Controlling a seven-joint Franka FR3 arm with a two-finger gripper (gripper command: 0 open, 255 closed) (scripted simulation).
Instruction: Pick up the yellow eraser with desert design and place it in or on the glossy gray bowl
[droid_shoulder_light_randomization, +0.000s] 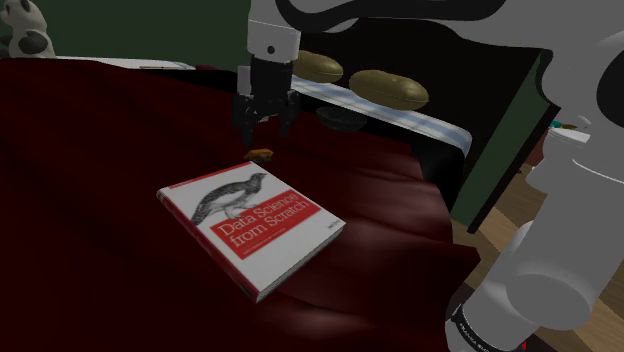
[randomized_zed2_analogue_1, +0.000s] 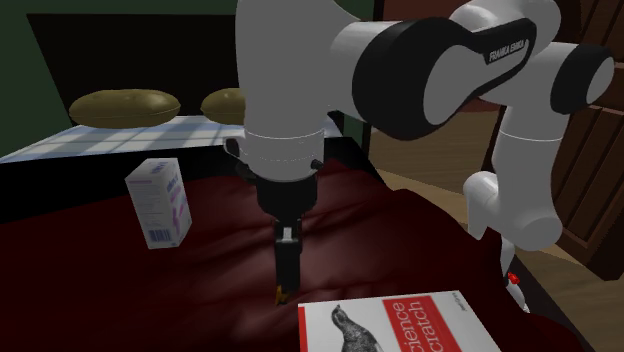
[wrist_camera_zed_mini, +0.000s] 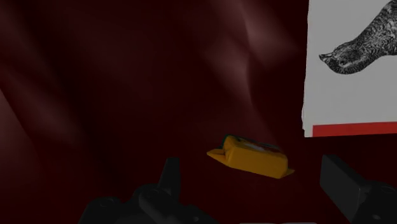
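The all-black two-finger gripper (droid_shoulder_light_randomization: 264, 124) hangs just above the small yellow block eraser (droid_shoulder_light_randomization: 262, 153), which lies on the dark red draped cloth (droid_shoulder_light_randomization: 90, 150) just beyond the far corner of the white-and-red paperback book (droid_shoulder_light_randomization: 250, 225). In the wrist view the fingers (wrist_camera_zed_mini: 168, 184) stand apart, with the eraser (wrist_camera_zed_mini: 251, 154) between them and untouched. A dark grey rounded bowl (droid_shoulder_light_randomization: 340, 120) sits farther off, toward the shoulder view's right, beside a blue-and-white checked cloth (droid_shoulder_light_randomization: 400, 112). In the second exterior view, a white upright carton (randomized_zed2_analogue_1: 160, 202) stands on the cloth, well to the left.
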